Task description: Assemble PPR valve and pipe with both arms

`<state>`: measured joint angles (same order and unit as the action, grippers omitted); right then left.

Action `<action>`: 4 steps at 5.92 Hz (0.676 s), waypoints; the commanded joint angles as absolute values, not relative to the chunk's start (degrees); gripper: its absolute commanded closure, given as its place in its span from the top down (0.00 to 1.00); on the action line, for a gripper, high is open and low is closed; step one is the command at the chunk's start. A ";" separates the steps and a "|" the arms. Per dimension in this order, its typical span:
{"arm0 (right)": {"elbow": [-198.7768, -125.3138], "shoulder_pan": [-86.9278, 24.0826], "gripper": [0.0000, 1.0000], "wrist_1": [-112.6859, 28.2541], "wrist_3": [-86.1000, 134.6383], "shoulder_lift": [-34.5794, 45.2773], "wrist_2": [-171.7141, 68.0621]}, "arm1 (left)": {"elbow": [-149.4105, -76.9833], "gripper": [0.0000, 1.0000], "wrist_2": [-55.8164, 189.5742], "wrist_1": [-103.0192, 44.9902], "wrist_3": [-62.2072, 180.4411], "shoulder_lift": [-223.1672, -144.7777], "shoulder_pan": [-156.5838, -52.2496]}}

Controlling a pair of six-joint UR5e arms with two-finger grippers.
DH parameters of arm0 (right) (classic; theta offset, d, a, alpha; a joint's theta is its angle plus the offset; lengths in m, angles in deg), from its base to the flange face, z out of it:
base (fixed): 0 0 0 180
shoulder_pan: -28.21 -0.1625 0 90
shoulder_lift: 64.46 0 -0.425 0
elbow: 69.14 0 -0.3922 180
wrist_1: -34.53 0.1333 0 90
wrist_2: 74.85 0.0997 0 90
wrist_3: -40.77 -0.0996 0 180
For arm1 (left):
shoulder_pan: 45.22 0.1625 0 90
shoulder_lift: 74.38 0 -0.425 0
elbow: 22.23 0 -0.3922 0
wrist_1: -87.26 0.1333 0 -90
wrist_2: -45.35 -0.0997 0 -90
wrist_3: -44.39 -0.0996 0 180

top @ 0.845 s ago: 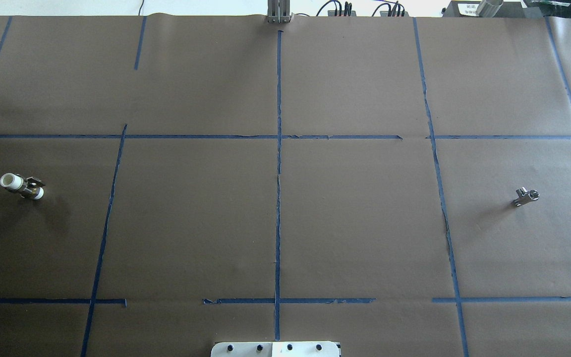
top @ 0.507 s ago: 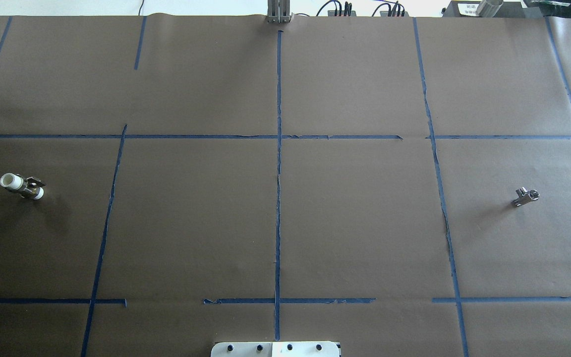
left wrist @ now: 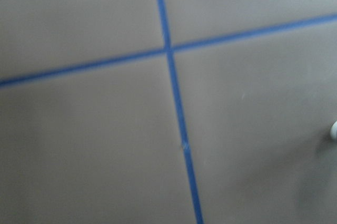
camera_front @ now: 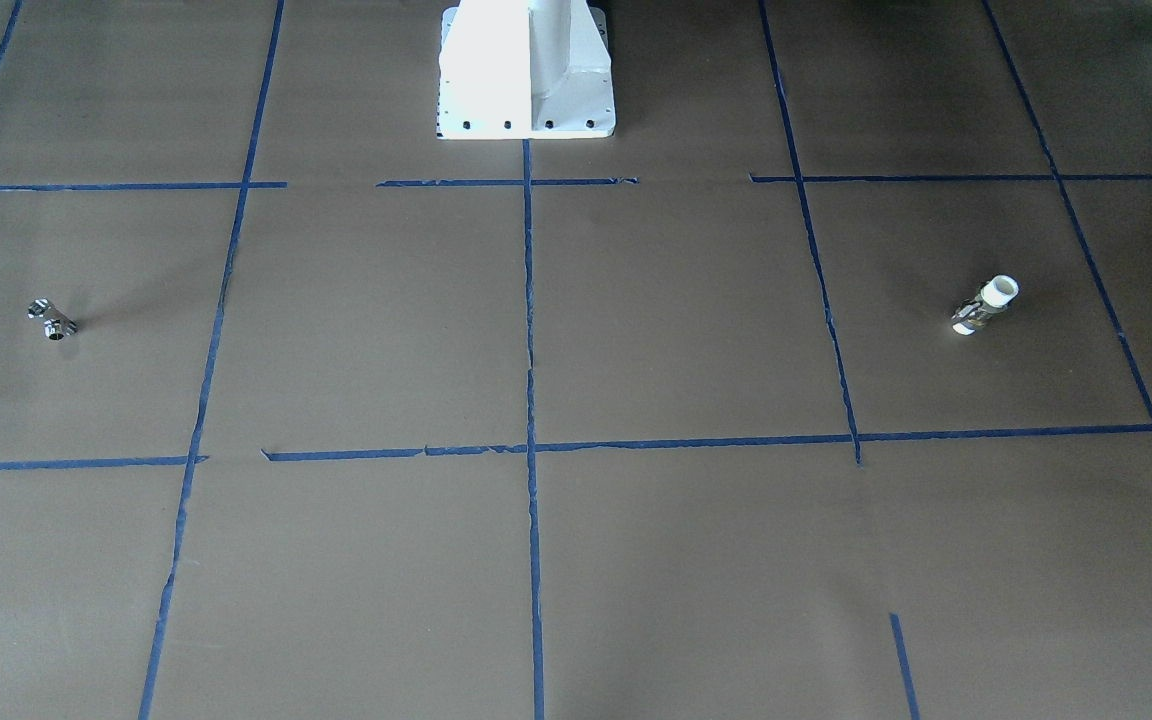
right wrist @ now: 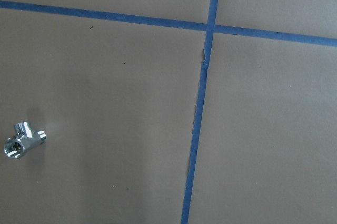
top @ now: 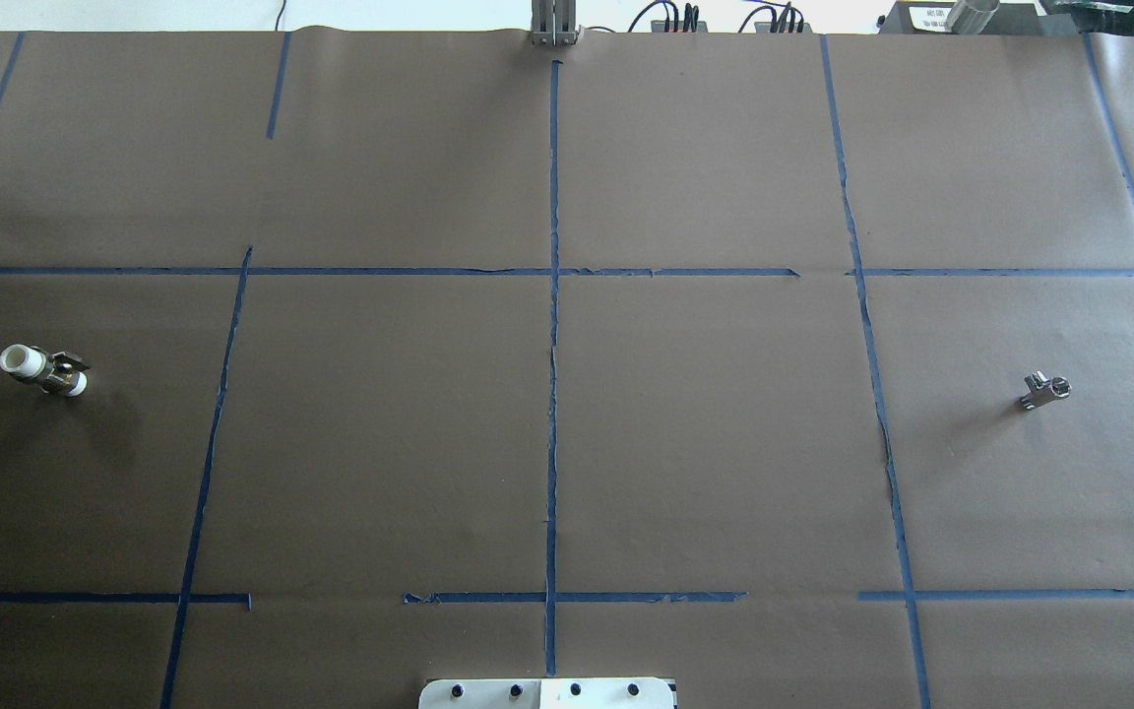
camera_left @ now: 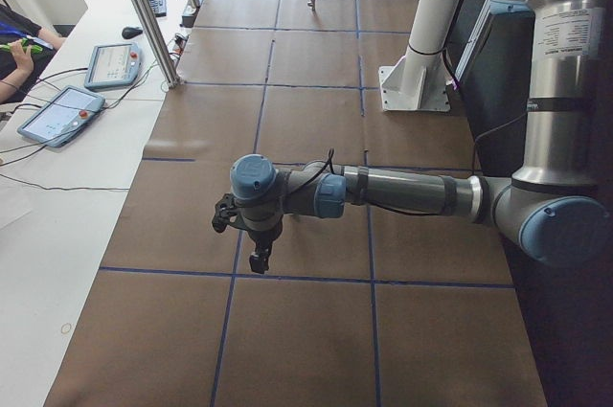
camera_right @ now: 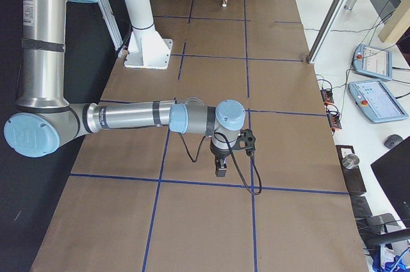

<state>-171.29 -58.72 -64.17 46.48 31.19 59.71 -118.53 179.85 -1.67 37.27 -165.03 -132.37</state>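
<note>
The valve (top: pixel 43 370) lies on its side at the far left of the table (top: pixel 380 443), inside a square of blue tape (top: pixel 552 394), with its wider white end pointing outward. Nothing touches it. The left arm (camera_left: pixel 402 194) is stretched low over that end of the table, and the left tool (camera_left: pixel 257 256) points down, clear of the surface. It shows only in the side view, so I cannot tell whether its fingers are apart or together. Its wrist camera sees bare table, a tape crossing and a white sliver at the right edge. That sliver may be the valve's end, but too little shows to be sure.

At the middle, on the robot's side, stands the white pedestal (camera_front: pixel 526 70).

The pipe (top: pixel 1044 390) lies at the far right, well apart from the valve. In the right wrist view it sits low at the left, with its open round end towards the camera. The right arm (camera_right: pixel 128 118) reaches out over that end, and the right tool (camera_right: pixel 221 168) hangs above the table. Here too I cannot tell the state of its fingers.

My reading is that the task is at the opening approach, with neither part picked up. Next, each tool should centre over its own part with fingers spread, then descend. The left should close across the valve's brass middle, clear of the lever. The right should close across the pipe's body, leaving the open end free for mating. The pipe is small and shiny, so it looks likely to slip.
</note>
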 commanded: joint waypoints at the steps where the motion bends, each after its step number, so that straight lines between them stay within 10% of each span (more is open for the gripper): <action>1: -171.18 -58.71 1.00 -64.17 46.48 31.25 59.71 | -118.73 1.00 180.08 -2.89 36.83 -168.07 -132.32; 4: -171.18 -58.71 1.00 -64.17 46.48 31.43 59.71 | -125.56 1.00 178.71 -7.21 60.39 -167.81 -119.80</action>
